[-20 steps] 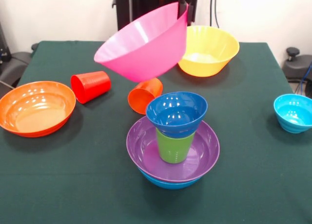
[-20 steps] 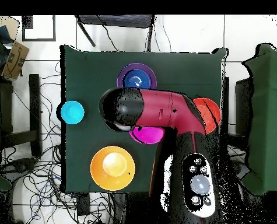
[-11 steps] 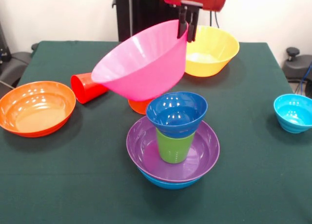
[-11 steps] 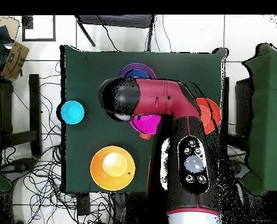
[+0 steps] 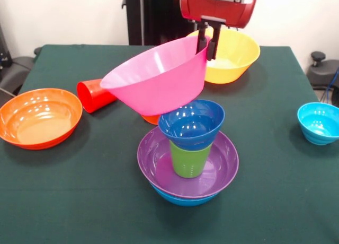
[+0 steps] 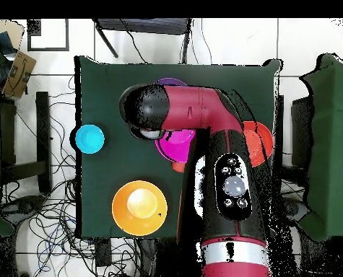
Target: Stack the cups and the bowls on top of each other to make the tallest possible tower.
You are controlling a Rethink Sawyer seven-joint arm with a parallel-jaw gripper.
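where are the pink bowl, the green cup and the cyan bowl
pink bowl [image 5: 159, 87], front view, on its outer wall, held tilted above the tower
green cup [image 5: 188, 160], front view, on its side wall below the small dark blue bowl
cyan bowl [image 5: 319, 123], front view, on its inner hollow, near the table's right edge

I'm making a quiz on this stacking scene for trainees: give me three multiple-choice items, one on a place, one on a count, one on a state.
1. Where does the green cup stand?
A. in the purple bowl
B. in the yellow bowl
C. on the bare cloth

2. How many bowls rest on the table outside the tower?
A. one
B. three
C. five

3. What is the state of the pink bowl?
A. flat on the table
B. upside down on the tower
C. tilted, held at its rim by the hand

Answers: 1 A, the cup sits inside the purple bowl. 2 B, yellow, orange and cyan. 3 C, the hand pinches its raised rim.
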